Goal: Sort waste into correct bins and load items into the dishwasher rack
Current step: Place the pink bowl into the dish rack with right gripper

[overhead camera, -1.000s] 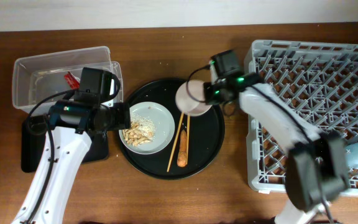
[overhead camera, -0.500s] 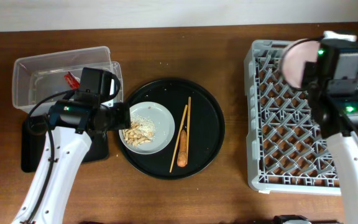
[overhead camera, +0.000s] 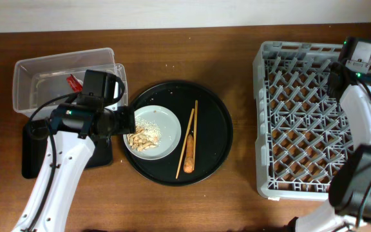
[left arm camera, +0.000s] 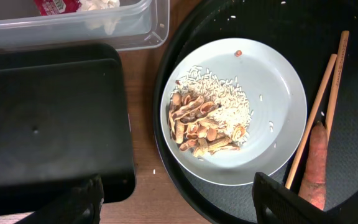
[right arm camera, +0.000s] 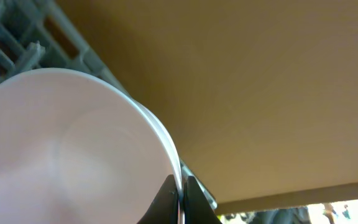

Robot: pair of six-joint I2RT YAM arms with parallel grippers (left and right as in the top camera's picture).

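The pale grey-green plate (overhead camera: pixel 152 131) sits on the round black tray and holds beige food scraps with rice (left arm camera: pixel 204 121). My left gripper (left arm camera: pixel 179 208) is open and empty, hovering over the plate's (left arm camera: pixel 272 106) left edge. Chopsticks (overhead camera: pixel 187 143) and the carrot stick (overhead camera: pixel 188 154) lie on the tray, right of the plate. The red wrapper (overhead camera: pixel 75 82) and white tissue (left arm camera: pixel 101 9) lie in the clear tub (overhead camera: pixel 28 71). My right gripper (right arm camera: pixel 183 193) is shut on the white bowl's (right arm camera: pixel 61 149) rim, over the rack's (overhead camera: pixel 301 122) far right corner. The blue cup is out of view.
The shallow black tray (overhead camera: pixel 31 151) lies under my left arm, beside the tub. The large round black tray (overhead camera: pixel 218 135) is in the middle. My right arm (overhead camera: pixel 362 109) stretches along the rack's right side.
My right arm carried the white bowl from the round tray across to the rack's far right corner. The left arm has not moved.
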